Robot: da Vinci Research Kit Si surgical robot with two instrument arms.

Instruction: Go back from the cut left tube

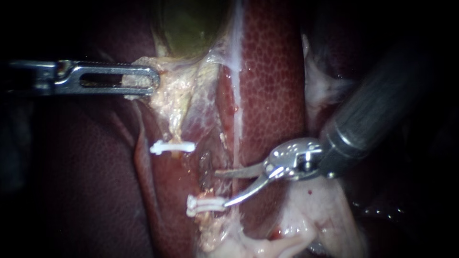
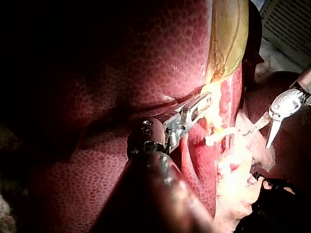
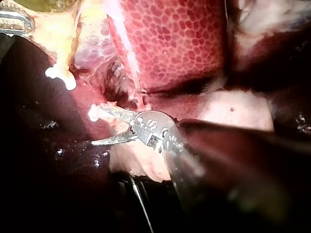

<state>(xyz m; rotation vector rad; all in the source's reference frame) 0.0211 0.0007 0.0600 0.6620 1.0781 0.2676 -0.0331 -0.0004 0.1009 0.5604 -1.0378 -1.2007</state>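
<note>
Now, far left, the left instrument (image 1: pixel 143 79) reaches in level, its slotted jaws clamped on a fold of pale fatty tissue (image 1: pixel 174 98) that hangs just below the greenish gallbladder (image 1: pixel 191 24). The left wrist view shows the same grip, jaws closed on that yellowish fold at the gallbladder's lower end. Moving right and down, dark liver (image 1: pixel 86 181) fills the shadowed side. Beside it sits the upper clip (image 1: pixel 172 147), white, lying crosswise on the upper stump of the cut tube (image 1: pixel 176 134). Below it the tube is parted: there's a raw, dark gap (image 1: pixel 205 165) and then the lower clips (image 1: pixel 205 205), white and close together, on the lower stump. Right there, the right instrument (image 1: pixel 221 189) has its two curved blades spread apart with nothing gripped. The upper blade points at the gap, and the lower blade's tip lies just beside the lower clips; touching or not, hard to tell. A thin white strand (image 1: pixel 236 95) runs down past the blades, along the edge of the bright mottled liver lobe (image 1: pixel 272 71). The instrument's dark shaft (image 1: pixel 377 114) climbs away to the upper right, with pale loose tissue (image 1: pixel 311 210) under its hinge.
</note>
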